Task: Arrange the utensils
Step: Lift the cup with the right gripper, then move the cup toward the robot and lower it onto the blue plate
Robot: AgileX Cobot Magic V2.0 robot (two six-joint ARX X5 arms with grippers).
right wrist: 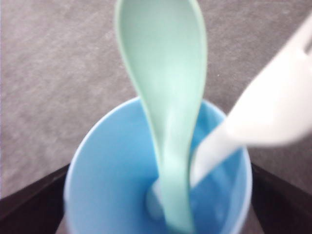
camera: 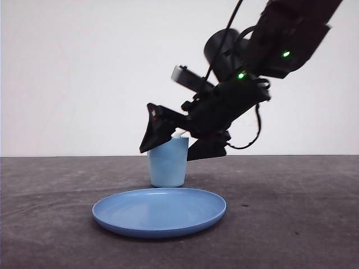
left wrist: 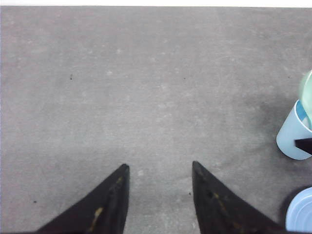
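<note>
The mint-green spoon [right wrist: 163, 73] and the white fork [right wrist: 273, 112] both stand handle-down inside the light blue cup [right wrist: 97, 161], their heads leaning out over the rim. My right gripper [right wrist: 156, 195] hovers just above the cup [camera: 167, 162], open, with a dark finger on either side of the rim and nothing between them. In the front view, this right gripper [camera: 180, 140] tilts down over the cup top. My left gripper [left wrist: 160, 168] is open over bare table, with the cup [left wrist: 292, 139] off to its side.
A round blue plate [camera: 159, 212] lies on the dark grey table [camera: 291, 213] directly in front of the cup. The plate's edge [left wrist: 300, 214] also shows in the left wrist view. A white wall stands behind the table.
</note>
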